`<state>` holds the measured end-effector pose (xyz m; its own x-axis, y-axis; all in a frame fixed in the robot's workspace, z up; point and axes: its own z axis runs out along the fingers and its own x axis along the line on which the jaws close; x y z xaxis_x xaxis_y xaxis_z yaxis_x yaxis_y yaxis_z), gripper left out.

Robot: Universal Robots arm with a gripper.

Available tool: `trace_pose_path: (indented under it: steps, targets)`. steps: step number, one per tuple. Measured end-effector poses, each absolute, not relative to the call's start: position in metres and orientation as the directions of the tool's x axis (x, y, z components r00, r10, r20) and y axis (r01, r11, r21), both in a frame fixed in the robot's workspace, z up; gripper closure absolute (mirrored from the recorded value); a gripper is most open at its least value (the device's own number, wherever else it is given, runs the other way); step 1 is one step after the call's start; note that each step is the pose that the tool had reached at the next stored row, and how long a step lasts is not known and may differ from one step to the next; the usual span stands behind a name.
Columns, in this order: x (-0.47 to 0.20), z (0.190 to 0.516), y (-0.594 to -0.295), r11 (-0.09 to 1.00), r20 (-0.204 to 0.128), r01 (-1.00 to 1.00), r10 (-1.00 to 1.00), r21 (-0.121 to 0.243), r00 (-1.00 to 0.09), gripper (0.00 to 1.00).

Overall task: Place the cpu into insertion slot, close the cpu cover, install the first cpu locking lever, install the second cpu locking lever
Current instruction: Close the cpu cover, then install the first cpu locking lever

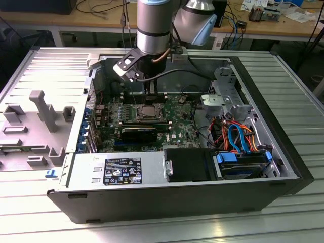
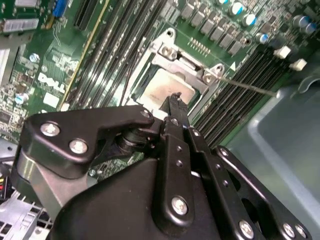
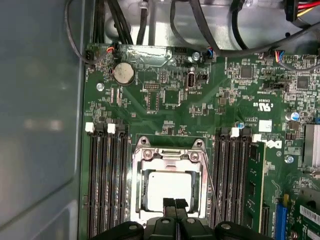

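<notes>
The cpu (image 3: 167, 186) lies flat in the insertion slot (image 3: 136, 200) on the green motherboard (image 3: 200, 110), its silver top showing. The cpu cover (image 3: 167, 156) lies down around it, with the chip visible through its window. A thin lever rod (image 2: 250, 86) juts out from the socket corner over the memory slots; another rod (image 3: 212, 186) slants along the socket's side. My gripper (image 3: 175, 203) hovers just above the socket's edge with its black fingers together and nothing between them. In the second wrist view the gripper (image 2: 175, 98) points at the cpu (image 2: 159, 90). In the exterior view the gripper (image 1: 148, 96) hangs over the socket (image 1: 147, 112).
Black memory slots (image 3: 107, 185) flank the socket on both sides. A long black card (image 1: 139, 133) lies in front of the socket, with a power supply (image 1: 126, 171) nearer. Coloured cables (image 1: 235, 135) and a drive cage (image 1: 243, 163) fill the case at the exterior view's right. The case wall (image 3: 40, 120) is close by.
</notes>
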<state>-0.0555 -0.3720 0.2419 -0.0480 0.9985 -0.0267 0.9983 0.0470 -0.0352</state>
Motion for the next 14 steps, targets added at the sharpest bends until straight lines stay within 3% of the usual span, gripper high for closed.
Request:
trace_pose_path:
  steps: [14]
  targets:
    - [-0.0556, 0.2442, -0.372, 0.047, -0.027, 0.998, 0.998, -0.035, -0.048, 0.89]
